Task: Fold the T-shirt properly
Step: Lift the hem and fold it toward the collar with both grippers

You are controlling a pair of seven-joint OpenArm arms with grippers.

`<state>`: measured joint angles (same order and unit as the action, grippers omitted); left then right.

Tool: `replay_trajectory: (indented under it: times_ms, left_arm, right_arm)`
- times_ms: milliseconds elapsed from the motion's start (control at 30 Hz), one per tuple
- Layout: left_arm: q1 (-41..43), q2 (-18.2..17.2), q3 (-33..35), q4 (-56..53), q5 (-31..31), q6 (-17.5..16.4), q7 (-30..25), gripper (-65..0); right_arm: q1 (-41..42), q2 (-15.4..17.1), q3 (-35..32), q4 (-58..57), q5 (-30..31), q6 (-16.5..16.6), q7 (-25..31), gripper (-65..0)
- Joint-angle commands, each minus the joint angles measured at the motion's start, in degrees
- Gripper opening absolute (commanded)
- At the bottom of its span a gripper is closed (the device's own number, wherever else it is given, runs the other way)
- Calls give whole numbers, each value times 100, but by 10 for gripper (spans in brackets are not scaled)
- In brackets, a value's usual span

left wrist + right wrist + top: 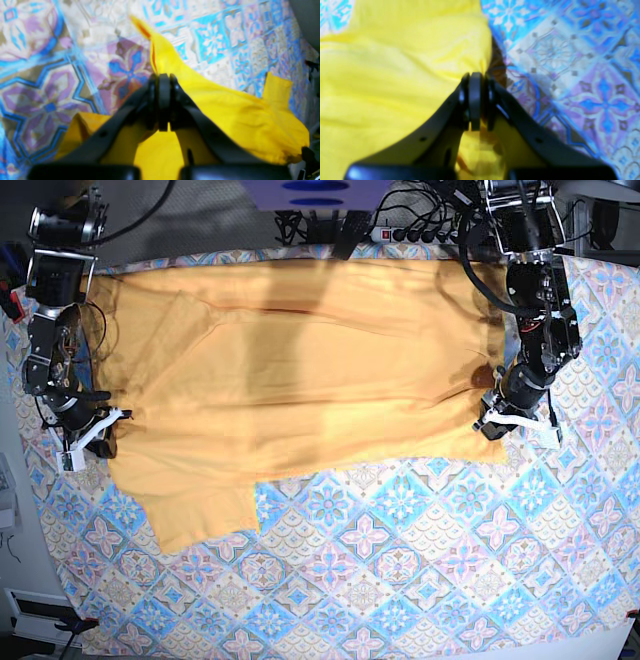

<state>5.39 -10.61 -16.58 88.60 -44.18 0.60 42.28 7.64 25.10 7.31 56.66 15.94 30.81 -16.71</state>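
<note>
Mustard-yellow soft cotton T-shirt (300, 370) lies spread across the blue-pink patterned tablecloth (400, 560) on the tabletop, one long fold apparently started, one sleeve sticking out at the near edge. Left end effector (497, 412) and right end effector (100, 420) both clamped on opposite shirt edges. Most folding left.

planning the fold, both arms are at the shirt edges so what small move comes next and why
Probably lift both edges together and carry them across. The left gripper and right gripper both look shut on the T-shirt, which lies spread over the tablecloth.
</note>
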Motion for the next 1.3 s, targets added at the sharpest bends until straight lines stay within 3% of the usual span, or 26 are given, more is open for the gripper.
replay_trajectory:
  times_ms: [0,333,567,667,1267]
  left_arm:
    - [11,-69,-17,244,-61,-47,-83,-650]
    - [793,-77,-26,1088,-43,-47,-101,-650]
    - [1127,-306,-175,1096,-61,-56,-118,-650]
    - [1233,-490,-175,1088,-61,-56,-118,-650]
    - [2094,-482,-122,1255,-61,-56,-83,-650]
  right_arm:
    - [14,123,82,202,80,1,128,-635]
    - [-803,123,566,1081,89,1,128,-635]
    - [-1428,123,1084,1573,107,36,128,-635]
    - [-1480,123,1181,1556,107,264,128,-635]
    - [-1753,88,1322,1512,89,291,-74,-635]
